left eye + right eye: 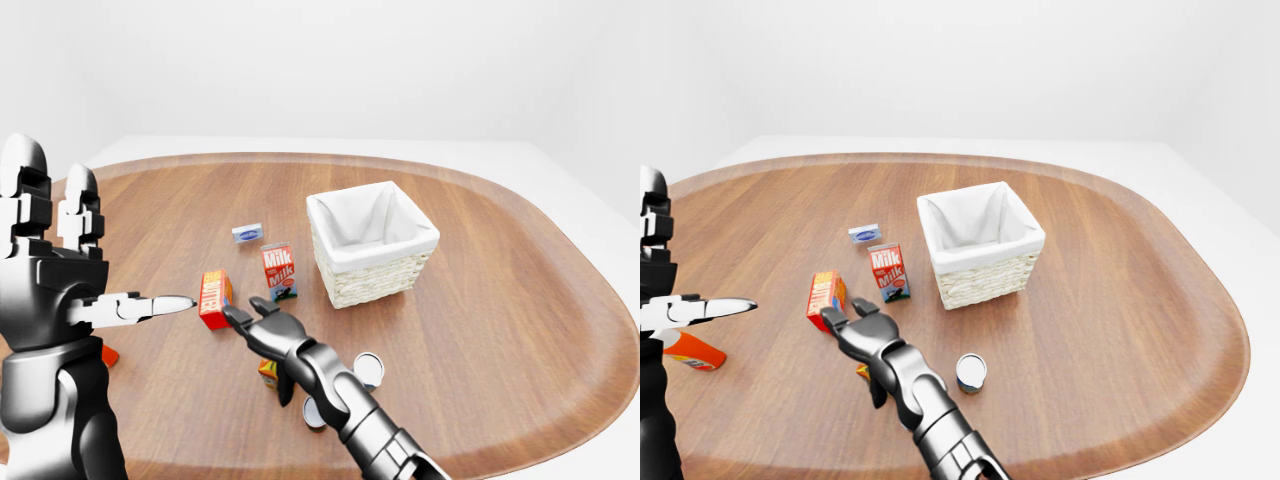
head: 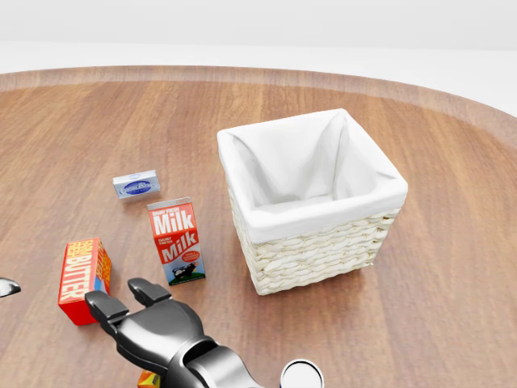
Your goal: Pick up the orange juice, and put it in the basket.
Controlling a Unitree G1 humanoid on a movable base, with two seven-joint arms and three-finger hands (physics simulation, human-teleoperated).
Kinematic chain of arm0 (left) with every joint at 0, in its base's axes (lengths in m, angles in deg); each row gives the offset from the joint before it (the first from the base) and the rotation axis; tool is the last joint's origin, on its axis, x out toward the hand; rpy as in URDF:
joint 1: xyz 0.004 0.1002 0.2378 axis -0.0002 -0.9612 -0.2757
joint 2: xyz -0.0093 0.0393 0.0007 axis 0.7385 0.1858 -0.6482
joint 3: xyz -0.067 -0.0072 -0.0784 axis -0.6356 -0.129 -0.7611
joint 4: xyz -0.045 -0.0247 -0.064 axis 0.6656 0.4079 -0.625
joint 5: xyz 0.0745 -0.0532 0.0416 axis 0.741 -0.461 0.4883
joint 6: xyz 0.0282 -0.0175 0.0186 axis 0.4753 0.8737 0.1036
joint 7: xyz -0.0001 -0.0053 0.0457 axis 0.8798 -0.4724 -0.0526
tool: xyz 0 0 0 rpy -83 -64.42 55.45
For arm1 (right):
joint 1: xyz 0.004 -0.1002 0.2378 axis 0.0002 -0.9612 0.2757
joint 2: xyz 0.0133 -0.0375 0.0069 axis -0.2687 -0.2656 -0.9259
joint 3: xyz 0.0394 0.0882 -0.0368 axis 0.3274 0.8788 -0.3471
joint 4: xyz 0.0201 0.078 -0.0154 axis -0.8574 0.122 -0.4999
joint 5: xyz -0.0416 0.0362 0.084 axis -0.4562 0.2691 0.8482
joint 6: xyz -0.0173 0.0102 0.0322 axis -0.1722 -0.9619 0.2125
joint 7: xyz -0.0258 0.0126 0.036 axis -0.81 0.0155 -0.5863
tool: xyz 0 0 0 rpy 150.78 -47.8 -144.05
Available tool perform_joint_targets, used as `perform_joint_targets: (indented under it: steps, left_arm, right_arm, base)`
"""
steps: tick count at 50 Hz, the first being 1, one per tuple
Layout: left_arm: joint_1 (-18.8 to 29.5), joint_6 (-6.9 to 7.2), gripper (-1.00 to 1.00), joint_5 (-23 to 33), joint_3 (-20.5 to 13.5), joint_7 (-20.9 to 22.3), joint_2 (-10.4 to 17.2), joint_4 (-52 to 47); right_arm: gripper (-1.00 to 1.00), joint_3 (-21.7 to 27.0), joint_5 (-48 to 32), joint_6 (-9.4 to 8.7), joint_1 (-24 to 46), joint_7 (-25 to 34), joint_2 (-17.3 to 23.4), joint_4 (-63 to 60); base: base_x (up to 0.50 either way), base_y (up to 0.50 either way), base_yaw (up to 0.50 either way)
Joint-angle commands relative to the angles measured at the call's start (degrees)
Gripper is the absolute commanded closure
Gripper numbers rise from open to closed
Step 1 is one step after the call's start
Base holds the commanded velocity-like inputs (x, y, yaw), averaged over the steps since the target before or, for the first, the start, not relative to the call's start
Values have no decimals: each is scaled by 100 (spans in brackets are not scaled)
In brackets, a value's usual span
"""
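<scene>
The right hand hung over the orange juice, a small carton lying on the table directly beneath its palm and mostly hidden by it; only an orange-and-yellow corner showed, so neither its long axis nor its label could be made out. The hand's fingers were spread apart and closed on nothing. The left hand stood raised at the left edge of the left-eye view, open and empty, well apart from the carton, leaving the right hand plainly the nearer. The basket sat up and to the right of the carton in the head view. Nearby boxes read "Milk" and "Butter".
</scene>
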Motion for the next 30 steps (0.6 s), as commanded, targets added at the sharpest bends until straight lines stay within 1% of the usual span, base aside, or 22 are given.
perform_joint_targets:
  steps: [1, 11, 30]
  left_arm:
    - [0, 0, -100, -2, -4, 5, 4, 15]
    - [7, 0, -100, 5, 14, -13, 0, 18]
    - [7, 0, -100, 5, 14, -12, 0, 18]
  right_arm:
    - [-100, 28, -35, 0, 26, -134, -8, 195]
    - [-100, 15, -55, 0, 21, -240, -41, 345]
    - [-100, 74, -110, 0, 45, -700, -67, 936]
  base:
    - [0, 0, 0]
    - [0, 0, 0]
    - [0, 0, 0]
